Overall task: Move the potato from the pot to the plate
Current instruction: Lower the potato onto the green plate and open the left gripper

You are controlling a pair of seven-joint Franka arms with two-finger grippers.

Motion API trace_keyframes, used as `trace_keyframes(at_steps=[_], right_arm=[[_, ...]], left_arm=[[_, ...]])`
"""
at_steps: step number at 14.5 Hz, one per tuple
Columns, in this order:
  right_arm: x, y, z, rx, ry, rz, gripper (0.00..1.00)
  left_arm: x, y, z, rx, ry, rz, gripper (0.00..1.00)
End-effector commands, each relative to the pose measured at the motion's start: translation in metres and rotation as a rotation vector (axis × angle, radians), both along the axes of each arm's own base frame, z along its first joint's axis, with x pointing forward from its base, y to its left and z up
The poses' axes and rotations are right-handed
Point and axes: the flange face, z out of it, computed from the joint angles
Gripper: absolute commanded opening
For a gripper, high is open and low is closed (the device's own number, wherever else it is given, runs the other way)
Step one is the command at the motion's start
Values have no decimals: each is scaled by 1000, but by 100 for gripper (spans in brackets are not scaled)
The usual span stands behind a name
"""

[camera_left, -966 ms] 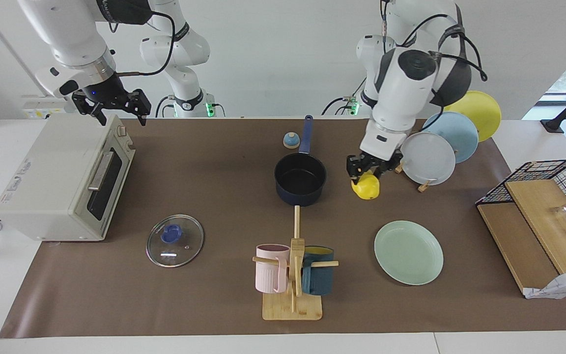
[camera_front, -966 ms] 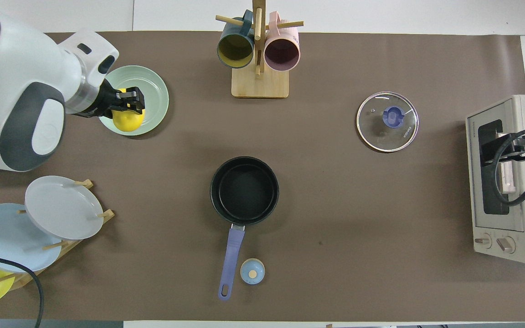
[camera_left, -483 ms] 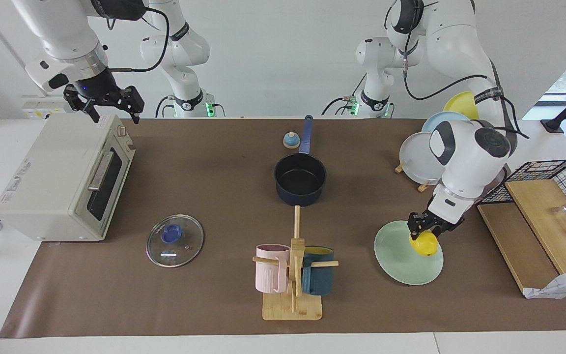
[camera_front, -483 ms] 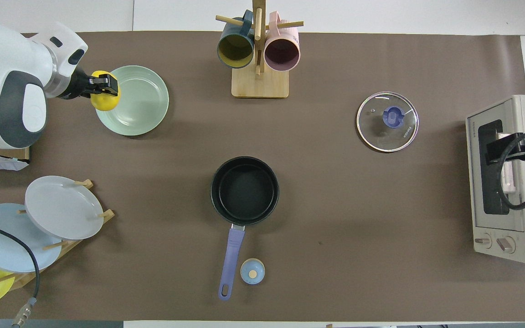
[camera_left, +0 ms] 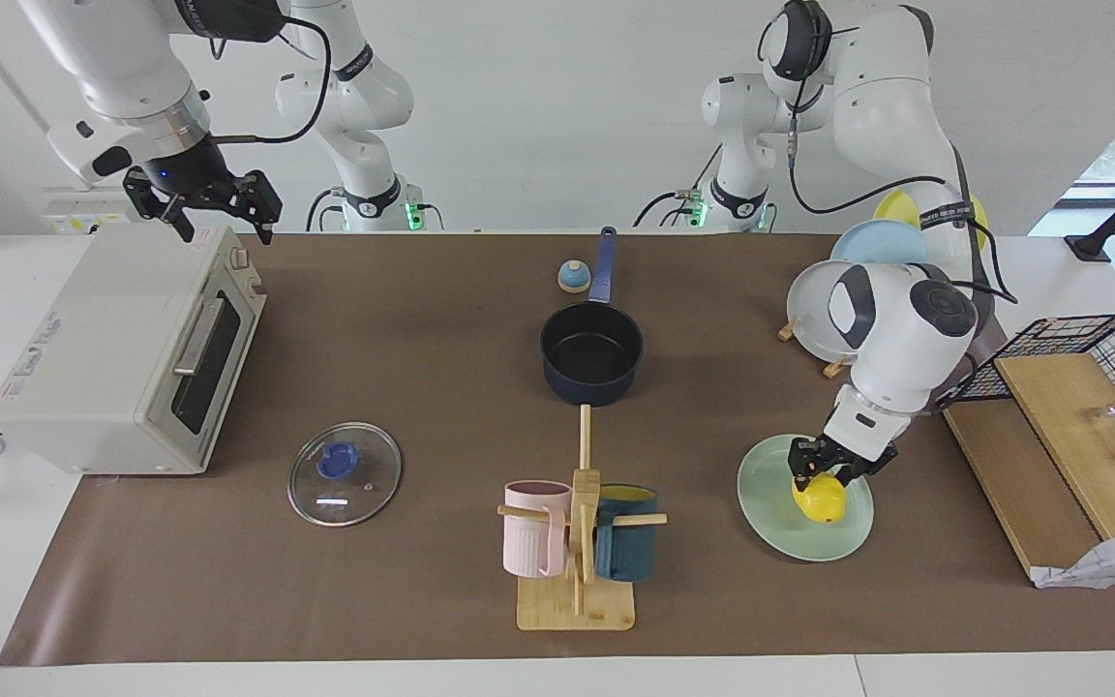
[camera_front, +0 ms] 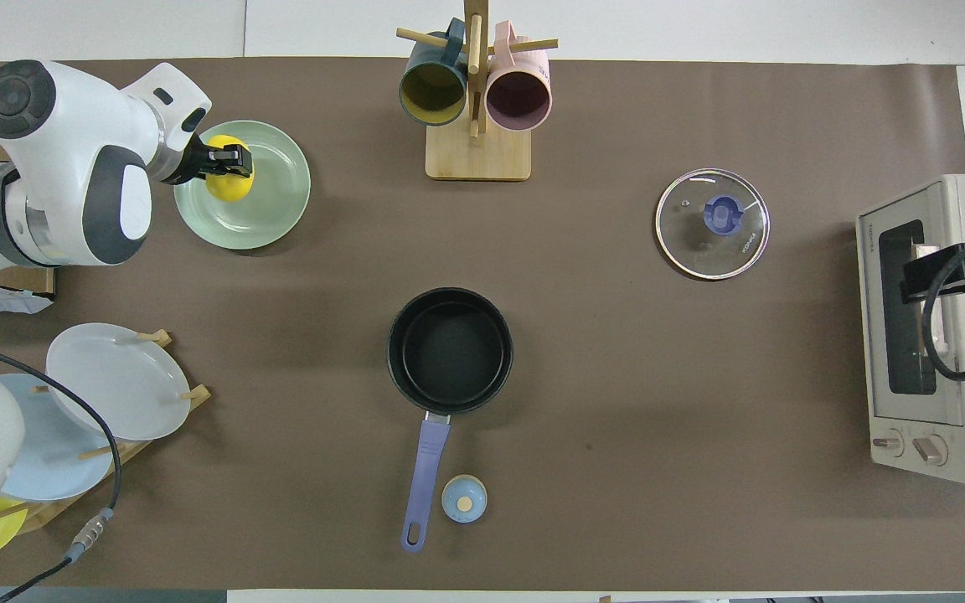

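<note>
A white table [camera_left: 906, 678] is covered by a brown mat [camera_left: 422, 319], with a plain white wall seen past the arms' bases. The potato [camera_left: 819, 499] is grasped between the fingers of the left gripper [camera_left: 817, 472], which are closed on its top, and it is held low over the plate [camera_left: 790, 528], within the rim; whether it touches the plate's surface cannot be told. In the overhead view the potato [camera_front: 228, 167] is seen over the part of the plate [camera_front: 269, 213] toward the left arm's end of the table. The pot [camera_left: 591, 358], its inside bare, stands nearer to the robots than the plate, well apart from it, with its handle pointing toward the robots. A mug rack [camera_left: 579, 542] holding a pink and a dark blue mug stands beside the plate, toward the right arm's end, and a glass lid [camera_left: 345, 472] lies further that way. A rack of plates [camera_left: 833, 319] stands nearer to the robots than the plate. The right gripper [camera_left: 204, 198] is held over the toaster oven [camera_left: 122, 353], its fingers spread and holding nothing, and that arm waits.
</note>
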Motion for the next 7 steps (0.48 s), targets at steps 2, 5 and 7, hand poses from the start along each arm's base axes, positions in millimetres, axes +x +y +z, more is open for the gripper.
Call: trace_keyframes(at_steps=[2,5,7], right_arm=[[-3,-6,1,6,-18,-13,100],[-3,-3,-1,1,-10,-3,100],[-2,-2,-2,0,-12,-1,100]], left_arm=[[-3,0,-12,12,-11,-18,32],[-4,1,-13,16,-11,-31,78],[-6,2,-15,17,-7,-36,96]])
